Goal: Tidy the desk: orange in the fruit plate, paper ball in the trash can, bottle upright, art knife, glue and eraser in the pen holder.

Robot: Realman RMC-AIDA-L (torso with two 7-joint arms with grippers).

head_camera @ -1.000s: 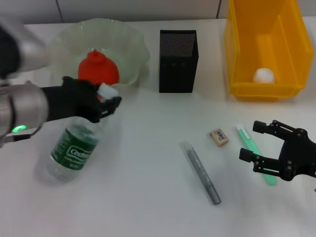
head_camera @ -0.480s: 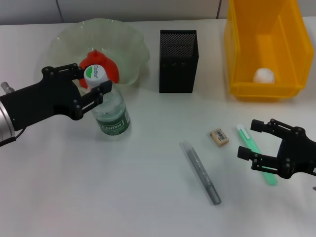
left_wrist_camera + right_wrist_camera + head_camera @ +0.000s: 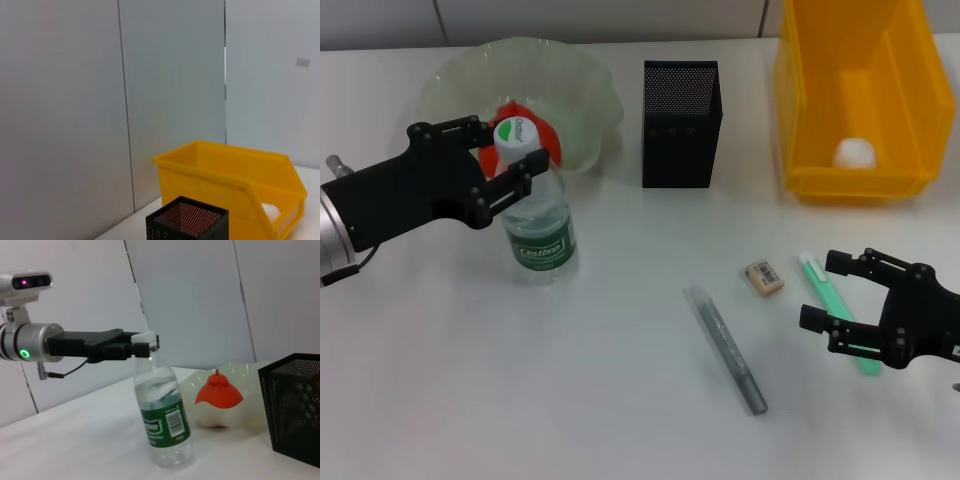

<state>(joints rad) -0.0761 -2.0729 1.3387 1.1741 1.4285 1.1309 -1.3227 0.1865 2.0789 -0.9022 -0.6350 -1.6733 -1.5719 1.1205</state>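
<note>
The bottle [image 3: 541, 222] stands nearly upright in front of the fruit plate [image 3: 575, 75]. My left gripper [image 3: 507, 153] is shut on its neck just under the cap; the right wrist view shows this grip [image 3: 142, 346] on the bottle [image 3: 162, 415]. The orange [image 3: 546, 138] lies in the plate, partly hidden by the cap. My right gripper [image 3: 818, 290] is open, low over a green stick-shaped item [image 3: 813, 271]. The eraser [image 3: 763, 277] lies to its left. A grey pen-shaped item [image 3: 725, 350] lies nearer me. The pen holder [image 3: 680, 122] stands mid-back.
The yellow trash can [image 3: 850, 183] stands at the back right with the white paper ball [image 3: 853, 152] inside. The left wrist view shows only the trash can [image 3: 235, 175], the pen holder [image 3: 187, 220] and a wall.
My left gripper has swung the bottle from tilted low at the left to nearly upright in front of the plate. My right gripper has stayed in place over the green item.
</note>
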